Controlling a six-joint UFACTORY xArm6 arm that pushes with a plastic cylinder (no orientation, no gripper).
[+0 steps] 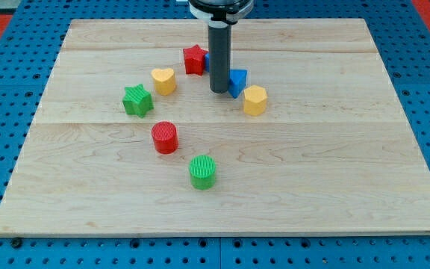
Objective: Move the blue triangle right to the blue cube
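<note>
My tip (220,90) rests on the wooden board (334,149), just left of the blue triangle (238,81) and touching or nearly touching it. The blue cube (207,62) is mostly hidden behind the rod. Only a thin blue strip of it shows between the rod and the red star (193,59). The blue triangle lies to the right of the cube and a little nearer the view's bottom, with the rod between them.
A yellow hexagon (254,99) sits against the triangle's lower right. A yellow heart (163,80) and a green star (137,100) lie to the left. A red cylinder (165,137) and a green cylinder (202,171) lie toward the bottom.
</note>
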